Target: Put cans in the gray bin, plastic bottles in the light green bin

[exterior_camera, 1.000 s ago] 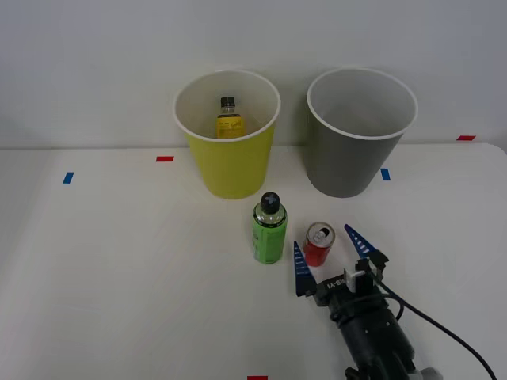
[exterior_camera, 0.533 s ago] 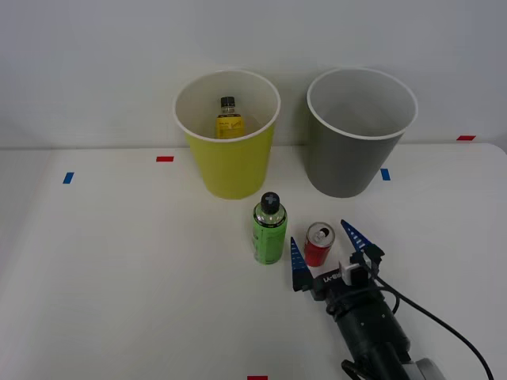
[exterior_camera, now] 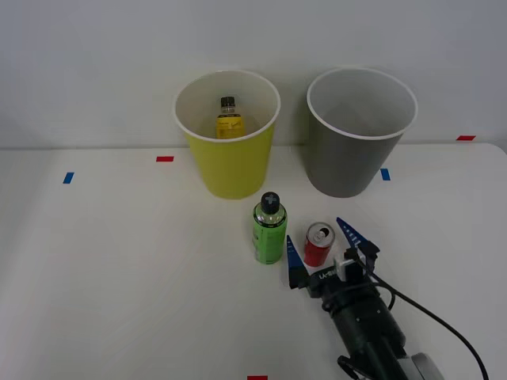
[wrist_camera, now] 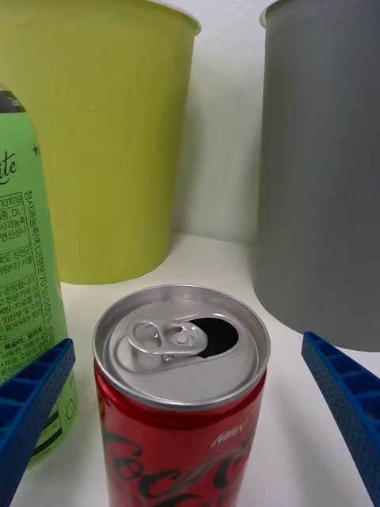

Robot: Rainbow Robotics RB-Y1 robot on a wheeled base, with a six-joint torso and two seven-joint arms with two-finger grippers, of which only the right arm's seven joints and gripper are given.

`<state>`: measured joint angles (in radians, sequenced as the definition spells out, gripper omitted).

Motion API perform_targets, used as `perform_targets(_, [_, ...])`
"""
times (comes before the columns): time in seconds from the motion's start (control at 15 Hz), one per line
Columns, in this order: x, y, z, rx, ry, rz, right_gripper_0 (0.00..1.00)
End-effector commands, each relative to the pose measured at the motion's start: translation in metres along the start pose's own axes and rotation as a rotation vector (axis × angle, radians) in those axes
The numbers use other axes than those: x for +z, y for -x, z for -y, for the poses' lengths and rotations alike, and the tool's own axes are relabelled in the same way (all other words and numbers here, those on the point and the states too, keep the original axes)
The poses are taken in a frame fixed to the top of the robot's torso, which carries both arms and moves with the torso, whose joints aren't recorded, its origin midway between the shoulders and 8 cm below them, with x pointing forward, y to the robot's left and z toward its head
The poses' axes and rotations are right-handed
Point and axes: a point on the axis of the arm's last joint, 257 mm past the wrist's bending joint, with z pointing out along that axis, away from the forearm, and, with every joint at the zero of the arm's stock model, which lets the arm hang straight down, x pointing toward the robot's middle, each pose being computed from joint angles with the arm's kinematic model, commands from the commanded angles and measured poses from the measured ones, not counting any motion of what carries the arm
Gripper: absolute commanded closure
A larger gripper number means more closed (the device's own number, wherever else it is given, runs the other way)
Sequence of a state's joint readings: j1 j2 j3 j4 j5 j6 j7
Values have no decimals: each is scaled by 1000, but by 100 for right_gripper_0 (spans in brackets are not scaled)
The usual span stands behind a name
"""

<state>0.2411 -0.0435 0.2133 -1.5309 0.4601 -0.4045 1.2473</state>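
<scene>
We see a white bench (exterior_camera: 119,261) bearing all the task's things, marked with small red and blue tape pieces (exterior_camera: 165,159). At its far side two round tapered bins stand upright, side by side and apart: the light green bin (exterior_camera: 230,170) on the left and the gray bin (exterior_camera: 344,162) on the right, each with a white rim. In the wrist view we meet the same pair again, the light green bin (wrist_camera: 103,142) and the gray bin (wrist_camera: 324,174), rising behind the nearer things. Inside the light green bin we find the yellow-labelled bottle (exterior_camera: 229,120), upright, with a dark cap. The right arm enters from the near right edge, and its gripper (exterior_camera: 321,249) sits low over the bench with its blue ribbed fingers (exterior_camera: 295,261) spread wide. Just in front of the light green bin stands the green-labelled bottle (exterior_camera: 269,229), upright and capped; we see its label at the edge of the wrist view (wrist_camera: 24,277). The red can (exterior_camera: 318,244) stands upright on the bench just right of that bottle, between the spread fingers and touching neither. From the wrist we note the can's (wrist_camera: 182,388) silver top, its pull tab and its open mouth.
</scene>
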Motion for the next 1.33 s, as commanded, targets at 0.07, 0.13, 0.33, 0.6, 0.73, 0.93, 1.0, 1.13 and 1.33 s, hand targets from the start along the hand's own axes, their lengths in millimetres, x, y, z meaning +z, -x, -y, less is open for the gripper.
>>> perform_targets(0.07, [1,0,-1,3,2,0,0])
perform_targets(0.13, [1,0,-1,2,1,0,0])
perform_targets(0.33, [0,-1,0,3,4,-2,0])
perform_targets(0.6, [0,-1,-1,4,6,-4,23])
perform_targets(0.73, [1,-1,-1,5,5,-7,97])
perform_targets(0.93, [6,-1,0,4,4,-14,100])
perform_targets(1.0, [7,-2,0,5,3,-21,100])
perform_targets(1.13, [6,-3,3,2,3,-24,100])
perform_targets(1.33, [1,-3,12,0,7,-14,100])
